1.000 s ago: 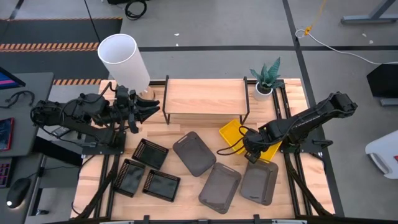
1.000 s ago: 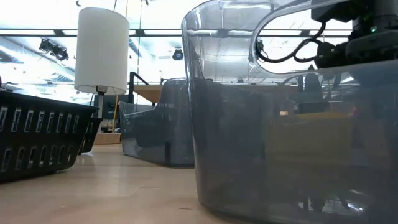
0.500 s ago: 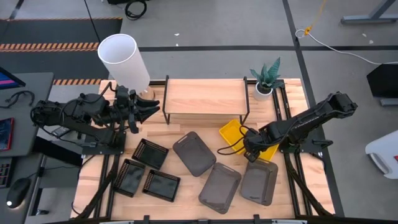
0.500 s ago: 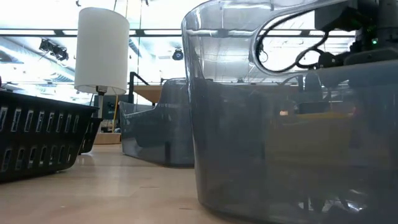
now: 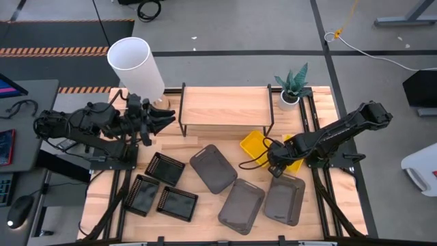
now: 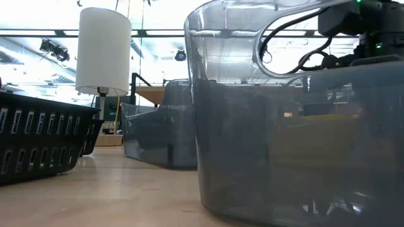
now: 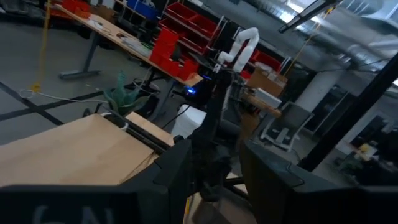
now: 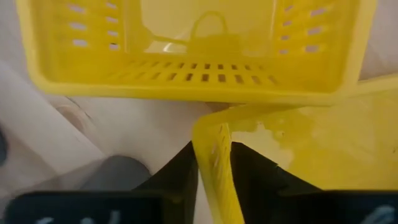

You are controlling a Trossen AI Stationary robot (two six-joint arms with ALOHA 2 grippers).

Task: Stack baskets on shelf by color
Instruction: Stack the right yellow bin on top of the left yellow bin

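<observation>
1. Near edge, left: three black mesh baskets (image 5: 164, 186) lie singly on the tabletop (image 5: 205, 208); two sit side by side nearest the edge, the third just beyond them; none is stacked.
2. Near edge, centre to right: three grey baskets (image 5: 240, 203) lie flat, apart from the black group; one (image 6: 290, 126) stands just before the low camera and fills its right side.
3. Mid-table, right: the right gripper (image 5: 274, 162) sits at the near end of the yellow baskets (image 5: 258, 145); its fingers (image 8: 180, 168) are narrowly set, pinching the side wall of one yellow basket (image 8: 214, 162); a second yellow basket (image 8: 186, 43) lies just beyond it.
4. Mid-table, left: the left gripper (image 5: 166, 117) hovers beside the left end of the shelf (image 5: 222, 106), fingers spread apart and holding nothing.
5. Far side: the shelf top carries no basket; a white cylinder (image 5: 135, 65) stands at far left; a potted plant (image 5: 292, 85) stands at far right.
</observation>
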